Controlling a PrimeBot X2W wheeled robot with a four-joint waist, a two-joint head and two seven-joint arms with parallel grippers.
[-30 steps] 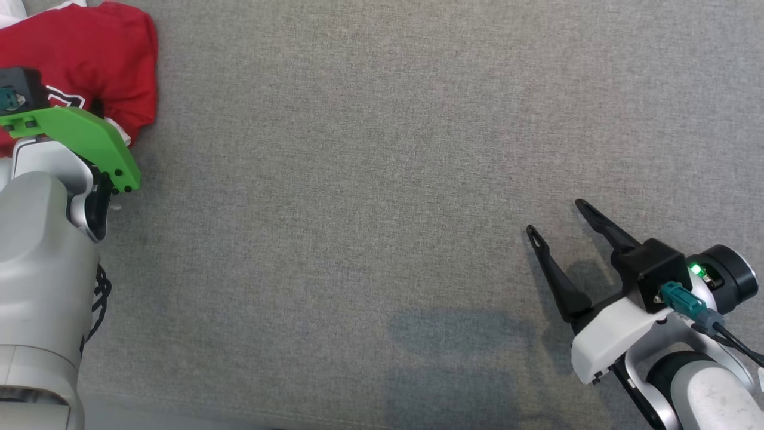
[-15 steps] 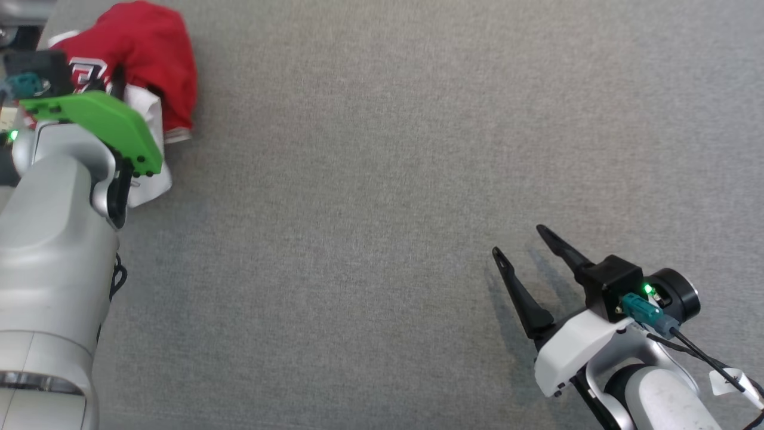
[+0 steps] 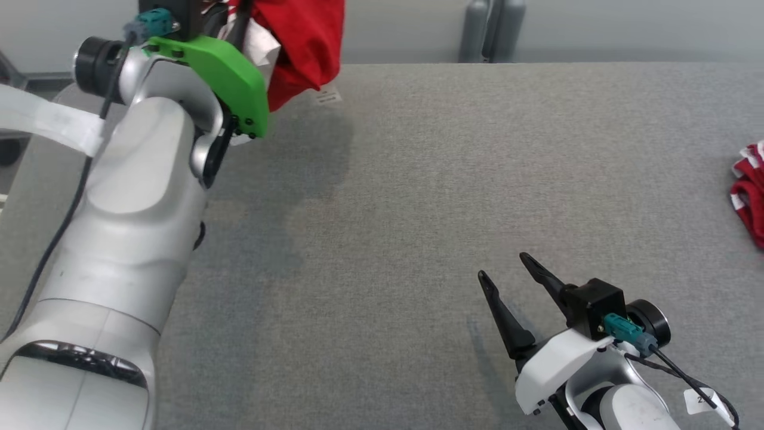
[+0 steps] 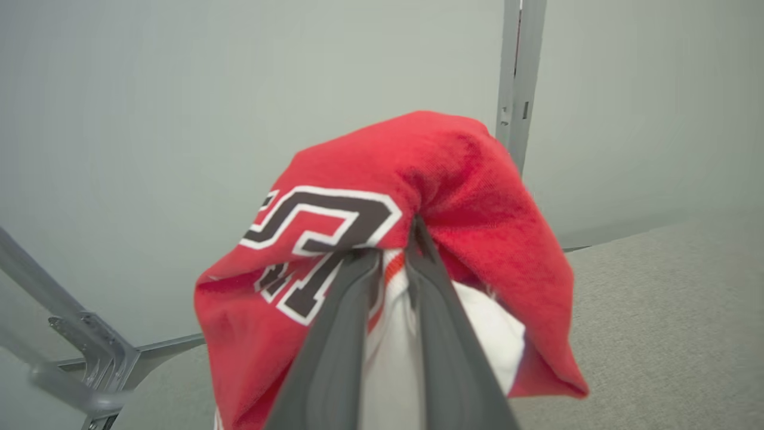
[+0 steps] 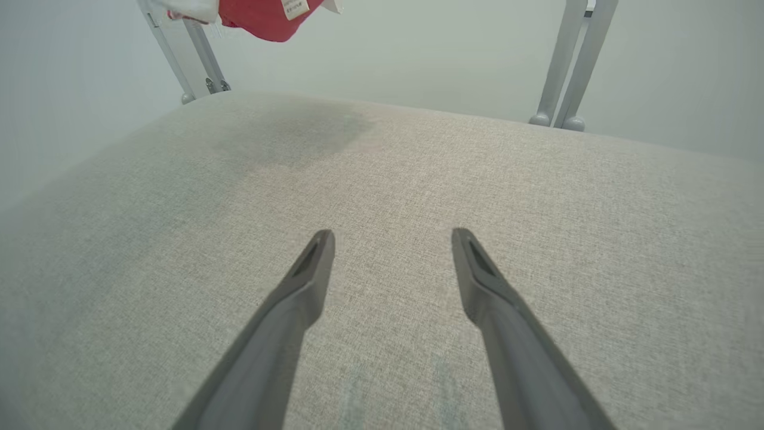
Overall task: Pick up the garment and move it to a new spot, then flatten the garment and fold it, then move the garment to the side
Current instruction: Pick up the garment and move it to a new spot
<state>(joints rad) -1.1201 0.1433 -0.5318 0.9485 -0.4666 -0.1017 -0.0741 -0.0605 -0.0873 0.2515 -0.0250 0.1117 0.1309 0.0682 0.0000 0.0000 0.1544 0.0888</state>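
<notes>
A red garment (image 3: pixel 304 42) with white lining and dark lettering hangs bunched in the air over the far left corner of the grey fabric table (image 3: pixel 418 179). In the left wrist view my left gripper (image 4: pixel 397 239) is shut on a fold of the garment (image 4: pixel 453 173), which drapes over both fingers. In the head view those fingers show beyond the green wrist mount (image 3: pixel 215 71). My right gripper (image 3: pixel 501 266) hovers low over the table's near right part, open with nothing between its fingers (image 5: pixel 310 269). The garment's lower edge and label (image 5: pixel 256 15) show in the right wrist view.
Another red-and-white cloth (image 3: pixel 749 197) lies at the table's right edge. Grey metal posts (image 3: pixel 489 30) stand behind the far edge, in front of a pale wall. A frame leg (image 5: pixel 203 60) stands by the far left corner.
My left arm has lifted the garment off the table and carried it up and rightward. The head camera has tilted up, bringing the table's far edge into view. The right gripper stays open.
</notes>
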